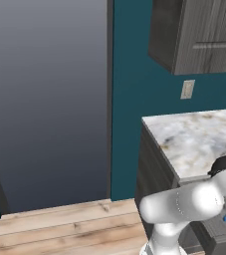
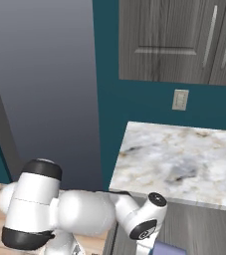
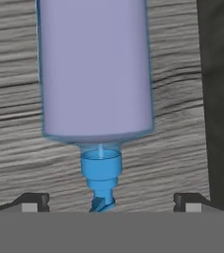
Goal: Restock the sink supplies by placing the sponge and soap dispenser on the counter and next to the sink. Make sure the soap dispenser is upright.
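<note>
Hovering: wide-open gripper (image 3: 111, 202) straddling soap dispenser (image 3: 96, 69) pump, untouched.

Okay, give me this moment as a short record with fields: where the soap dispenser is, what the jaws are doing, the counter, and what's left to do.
soap dispenser: lavender bottle with blue pump top toward the camera, seen lengthwise in the hand view, against dark wood-grain surface
gripper: jaws wide open, one tip on each side of the pump, not touching the bottle
counter: marble top, neither supply seen on the stretch in view
wall outlet: above the counter
upper cabinets: dark wood-grain
left to do: dispenser not yet gripped or set on the counter
</note>
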You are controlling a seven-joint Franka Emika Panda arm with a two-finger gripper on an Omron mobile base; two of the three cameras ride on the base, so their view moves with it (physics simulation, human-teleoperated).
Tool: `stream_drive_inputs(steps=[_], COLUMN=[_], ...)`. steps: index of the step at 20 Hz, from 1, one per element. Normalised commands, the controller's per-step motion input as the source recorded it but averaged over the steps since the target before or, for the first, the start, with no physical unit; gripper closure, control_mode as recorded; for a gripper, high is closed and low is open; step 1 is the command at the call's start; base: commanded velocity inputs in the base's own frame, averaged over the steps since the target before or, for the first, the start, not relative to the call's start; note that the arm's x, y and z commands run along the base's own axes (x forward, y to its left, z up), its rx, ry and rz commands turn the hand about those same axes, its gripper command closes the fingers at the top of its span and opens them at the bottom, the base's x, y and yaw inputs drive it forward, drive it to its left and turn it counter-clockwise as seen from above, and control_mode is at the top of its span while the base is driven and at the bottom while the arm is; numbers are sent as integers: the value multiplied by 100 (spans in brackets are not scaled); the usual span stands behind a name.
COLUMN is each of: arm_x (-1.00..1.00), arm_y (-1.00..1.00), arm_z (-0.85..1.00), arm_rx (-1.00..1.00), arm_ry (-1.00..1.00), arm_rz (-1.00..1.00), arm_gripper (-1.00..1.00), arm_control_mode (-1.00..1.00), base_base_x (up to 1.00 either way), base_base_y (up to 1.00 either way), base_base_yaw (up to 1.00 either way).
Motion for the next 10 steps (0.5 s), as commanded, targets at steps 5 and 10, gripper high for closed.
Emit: stream_drive_inputs(steps=[5, 10], arm_x=[0, 0], arm_y=[0, 0], arm_z=[-20, -14], arm_rx=[0, 0], arm_ry=[0, 0], arm_rz=[0, 0], arm_gripper=[-100, -100], arm_control_mode=[-100, -100], base_base_x=[0, 0], base_base_y=[0, 0], base_base_yaw=[0, 0])
